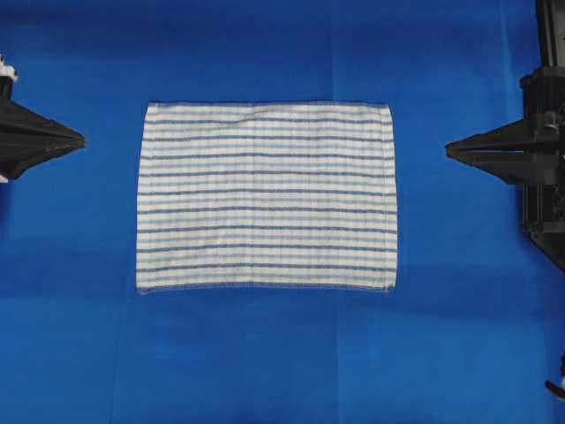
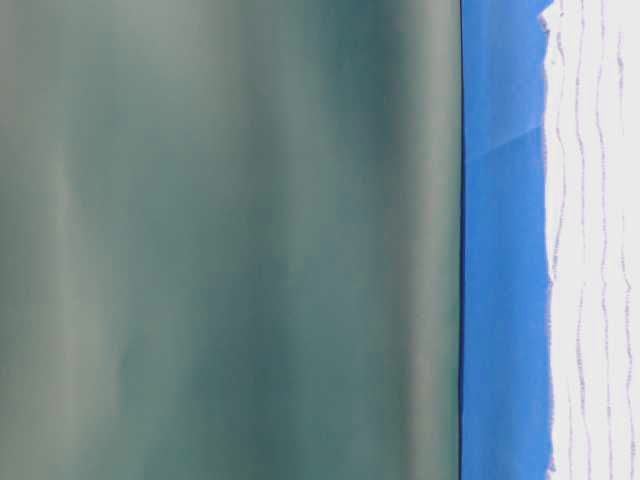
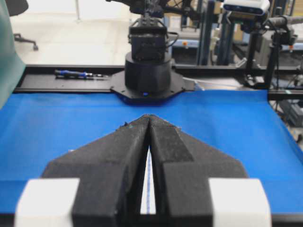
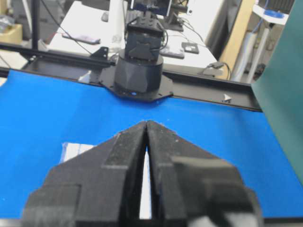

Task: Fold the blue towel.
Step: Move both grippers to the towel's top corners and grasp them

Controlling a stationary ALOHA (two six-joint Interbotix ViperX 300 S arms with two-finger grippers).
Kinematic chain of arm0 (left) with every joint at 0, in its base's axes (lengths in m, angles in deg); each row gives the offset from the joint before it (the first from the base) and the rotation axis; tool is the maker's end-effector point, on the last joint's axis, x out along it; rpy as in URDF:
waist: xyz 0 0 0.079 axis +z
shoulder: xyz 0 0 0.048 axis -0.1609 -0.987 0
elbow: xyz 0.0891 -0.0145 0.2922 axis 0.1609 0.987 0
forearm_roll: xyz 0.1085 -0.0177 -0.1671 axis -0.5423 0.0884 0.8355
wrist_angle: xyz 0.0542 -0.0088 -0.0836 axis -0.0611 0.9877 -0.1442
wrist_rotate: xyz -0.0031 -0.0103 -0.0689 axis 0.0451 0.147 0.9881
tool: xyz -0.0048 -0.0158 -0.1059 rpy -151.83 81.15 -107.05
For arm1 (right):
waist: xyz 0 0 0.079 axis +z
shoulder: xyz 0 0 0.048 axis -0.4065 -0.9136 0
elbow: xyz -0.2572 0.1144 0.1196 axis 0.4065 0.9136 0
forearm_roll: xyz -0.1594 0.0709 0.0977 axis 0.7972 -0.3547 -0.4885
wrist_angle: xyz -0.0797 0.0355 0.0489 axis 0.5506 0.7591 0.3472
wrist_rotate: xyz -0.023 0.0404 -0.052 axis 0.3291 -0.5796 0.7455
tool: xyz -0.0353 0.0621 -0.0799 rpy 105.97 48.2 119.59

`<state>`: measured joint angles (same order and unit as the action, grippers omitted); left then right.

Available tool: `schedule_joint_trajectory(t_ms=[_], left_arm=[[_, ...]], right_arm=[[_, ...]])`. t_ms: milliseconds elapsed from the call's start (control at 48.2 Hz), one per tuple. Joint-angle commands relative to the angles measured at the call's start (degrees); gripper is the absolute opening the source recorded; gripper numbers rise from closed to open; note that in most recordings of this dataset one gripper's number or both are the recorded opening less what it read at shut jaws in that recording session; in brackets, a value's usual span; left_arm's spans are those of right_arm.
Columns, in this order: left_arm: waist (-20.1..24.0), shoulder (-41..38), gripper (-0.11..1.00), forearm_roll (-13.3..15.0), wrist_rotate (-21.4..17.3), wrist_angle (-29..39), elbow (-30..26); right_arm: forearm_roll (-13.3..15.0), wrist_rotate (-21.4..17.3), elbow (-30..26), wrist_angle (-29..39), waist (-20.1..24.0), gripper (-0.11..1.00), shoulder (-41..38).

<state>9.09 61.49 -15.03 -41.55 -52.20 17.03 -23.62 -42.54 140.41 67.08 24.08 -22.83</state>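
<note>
Nearest the lens: black foam-faced left gripper [image 3: 149, 118] in its wrist view, the two wedge pads pressed together at the tip, a thin slit farther back; jaws closed, nothing held.
Right gripper: black wedge-shaped right gripper [image 4: 146, 124] in its own wrist view, jaws likewise closed to a point, nothing between them.
Towel: rectangular white woven blue towel [image 1: 265, 196] with thin dark-blue and light-blue stripes, spread flat and unfolded on the middle of the tabletop, long edges parallel to the tabletop's far and near edges in the overhead view.
Towel edges: all four corners lie flat; the top right corner shows a slight tuck, the hems look a little frayed.
Towel in other views: a white sliver shows through the slit of each gripper; a striped corner shows left of the right gripper; in the table-level view the towel fills the right edge of the frame.
Grippers to towel: in the overhead view the left gripper [image 1: 78, 140] points at the towel's left side and the right gripper [image 1: 450, 148] at its right side, both apart from the cloth and not touching it.
Covering: plain solid-blue tabletop cover [image 1: 265, 353] under the towel, with faint crease lines.
Beyond the tabletop: round black arm base [image 3: 147, 78] across from the left gripper; a dull green panel [image 2: 230, 240] fills most of the table-level view.
</note>
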Motion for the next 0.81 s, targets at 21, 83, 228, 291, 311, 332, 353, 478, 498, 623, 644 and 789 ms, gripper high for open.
schedule_joint_trajectory(t_ms=[21, 83, 228, 291, 311, 332, 353, 478, 498, 623, 644, 789], left_arm=[[0.4, -0.4, 0.00, 1.4, -0.2, 0.7, -1.0], [0.7, -0.4, 0.00, 1.4, -0.3, 0.8, -0.9], [1.8, -1.3, 0.00, 1.4, -0.4, 0.8, -0.7], [2.7, -2.1, 0.00, 1.5, -0.4, 0.8, -0.4], [3.2, -2.4, 0.00, 1.4, -0.4, 0.8, -0.4], [4.0, -2.9, 0.00, 1.4, -0.4, 0.8, -0.3], [4.7, -3.3, 0.00, 1.4, -0.4, 0.8, -0.2], [9.5, -6.7, 0.00, 1.5, -0.3, 0.7, 0.2], [10.2, -7.3, 0.00, 1.6, -0.1, 0.7, 0.2], [14.8, -11.3, 0.01, 1.8, 0.7, 0.7, 0.3], [15.4, -12.0, 0.01, 1.8, 0.8, 0.7, 0.3], [18.6, -18.2, 0.21, 1.8, 0.8, -0.4, 0.4]], right_arm=[[0.0, -0.1, -1.8, 0.3, -1.0, 0.00, -0.7], [0.0, -0.1, -2.1, 1.2, -1.8, -0.05, -1.4], [-0.1, -0.4, -2.5, 2.5, -4.9, -0.06, -3.2], [-0.1, -0.4, -2.4, 2.6, -6.5, -0.06, -3.9], [-0.2, -0.4, -2.3, 2.7, -7.1, -0.06, -4.2], [-0.3, -0.4, -2.2, 2.9, -7.7, -0.06, -4.6], [-0.4, -0.4, -2.1, 3.1, -8.3, -0.06, -4.9], [-1.8, -0.5, -1.8, 3.5, -12.2, -0.04, -8.3], [-1.9, -0.5, -1.7, 3.6, -12.8, -0.03, -9.1], [-2.8, -0.5, -1.4, 3.5, -16.4, 0.06, -14.3], [-3.0, -0.5, -1.3, 3.4, -17.0, 0.09, -15.3], [-4.2, -0.5, -1.0, 2.0, -20.7, 0.35, -22.1]])
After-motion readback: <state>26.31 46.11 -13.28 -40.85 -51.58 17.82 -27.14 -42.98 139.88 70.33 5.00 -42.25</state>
